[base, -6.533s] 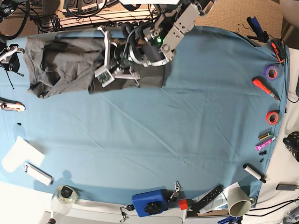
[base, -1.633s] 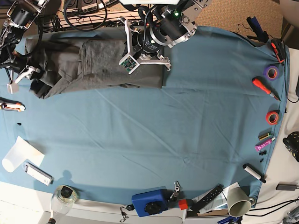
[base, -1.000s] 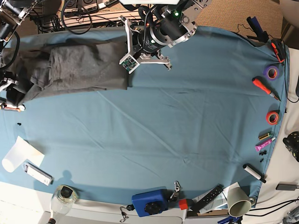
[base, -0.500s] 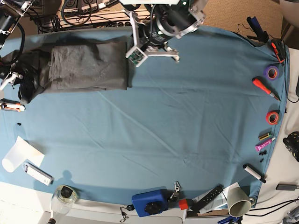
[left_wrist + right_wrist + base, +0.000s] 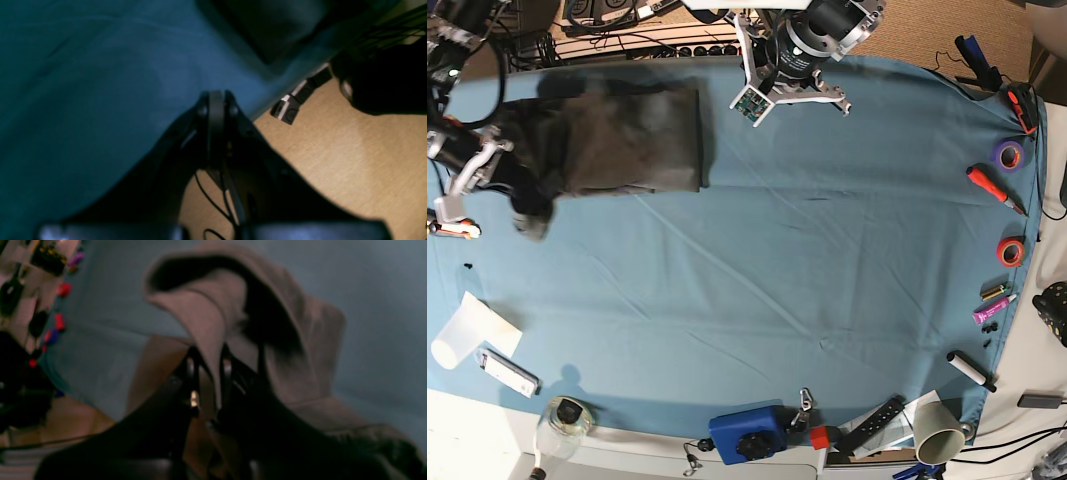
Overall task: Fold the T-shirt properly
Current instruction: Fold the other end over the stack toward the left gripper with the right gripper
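The dark grey T-shirt (image 5: 627, 140) lies partly folded at the blue cloth's far left. My right gripper (image 5: 208, 366) is shut on a fold of the T-shirt (image 5: 213, 316) and holds its left end lifted. In the base view the right arm (image 5: 462, 175) is at that end, where a bunch of fabric (image 5: 529, 212) hangs. My left gripper (image 5: 216, 100) is shut and empty, over the cloth's back edge. A dark corner of the T-shirt (image 5: 277, 30) lies beyond it. The left arm (image 5: 807, 45) is to the right of the T-shirt, apart from it.
Blue table cloth (image 5: 807, 280) covers the table. Along the right edge lie a purple tape roll (image 5: 1007, 153), a red screwdriver (image 5: 995, 188) and an orange tape roll (image 5: 1010, 250). A blue box (image 5: 747, 432), a paper cup (image 5: 937, 432) and a jar (image 5: 567, 418) stand in front.
My left arm has drawn off to the right, away from the T-shirt. My right gripper has lifted the T-shirt's left end and carried it rightward over the cloth.
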Tool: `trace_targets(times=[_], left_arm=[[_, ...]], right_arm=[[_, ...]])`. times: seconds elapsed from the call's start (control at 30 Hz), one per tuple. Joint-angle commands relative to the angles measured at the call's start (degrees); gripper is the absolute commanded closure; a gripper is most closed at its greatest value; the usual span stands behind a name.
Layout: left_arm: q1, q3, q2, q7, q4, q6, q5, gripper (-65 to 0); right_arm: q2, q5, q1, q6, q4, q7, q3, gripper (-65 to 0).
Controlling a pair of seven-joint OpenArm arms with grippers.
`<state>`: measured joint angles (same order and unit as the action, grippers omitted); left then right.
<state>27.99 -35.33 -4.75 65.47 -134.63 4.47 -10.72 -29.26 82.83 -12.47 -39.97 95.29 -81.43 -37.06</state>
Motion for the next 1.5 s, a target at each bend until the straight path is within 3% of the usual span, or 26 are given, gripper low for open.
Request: trace_targets(times=[0.0,0.33,0.73,1.0,1.17,1.3,1.47], left_arm=[[1.07,-1.14,0.13,-1.38,-0.37,0.44,-1.66,0.0],[1.09,-1.14,-0.2,-1.66,-0.37,0.42,-1.51,0.0],[1.07,-1.14,-0.2,-2.54,-0.37,0.44,-1.51,0.0],[1.07,-1.14,-0.2,-3.19,-0.37,0.44,-1.49,0.0],[1.07,-1.14,-0.2,-3.19,-0.37,0.44,-1.49,0.0],[1.07,-1.14,-0.17,-3.21,-0.37,0.44,-1.4,0.0],[1.09,-1.14,-0.17,-3.37,-0.37,0.44,-1.05,0.0]], right_arm=[[-0.44,2.17,-0.26,-0.03,2.51,1.43,-0.52,0.0],[9.05,2.17,-1.95,-0.03,4.22,1.43,0.61,0.0],[9.44,2.17,-1.62,-0.03,8.79,1.43,14.95,0.0],[11.98,-4.68,-1.64,-0.03,8.76,1.43,16.5,0.0],[11.93,-4.85,-1.64,-0.03,8.76,1.43,16.48,-16.6],[11.93,2.17,-0.52,-0.03,8.76,1.43,16.48,-16.8],[12.46,2.17,4.39,-0.03,10.19,1.43,16.5,-16.8]])
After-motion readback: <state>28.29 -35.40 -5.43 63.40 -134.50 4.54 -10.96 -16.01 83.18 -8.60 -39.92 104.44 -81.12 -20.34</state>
